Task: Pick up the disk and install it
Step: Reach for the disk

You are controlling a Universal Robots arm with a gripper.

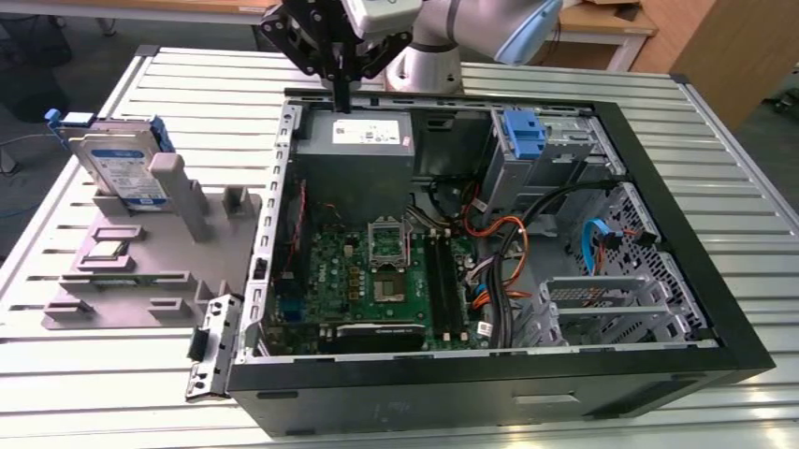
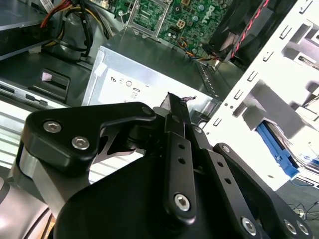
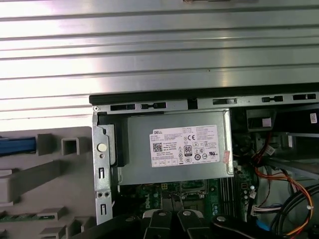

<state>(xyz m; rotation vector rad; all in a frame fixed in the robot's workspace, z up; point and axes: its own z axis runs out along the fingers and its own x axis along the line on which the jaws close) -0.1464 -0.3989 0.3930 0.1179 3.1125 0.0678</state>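
The gripper [image 1: 340, 103] hangs empty, fingers pinched together, above the power supply [image 1: 370, 137]. The disk [image 1: 122, 166] stands upright in the grey holder [image 1: 138, 271], well apart. It is likely rigid, weighty and shock-sensitive, best gripped across its blue-railed edges.

The gripper [image 1: 340, 101] is matt black. Its angled linkage bars narrow to slim, flat fingers [image 2: 177, 149], and in the second wrist view each bar is pinned with silver socket-head screws. Behind the fingers, a rounded black housing sits on a grey metal flange. Farther from the fingers, the arm [image 1: 428, 64] is smooth silver-grey, with pale blue-grey joint caps.
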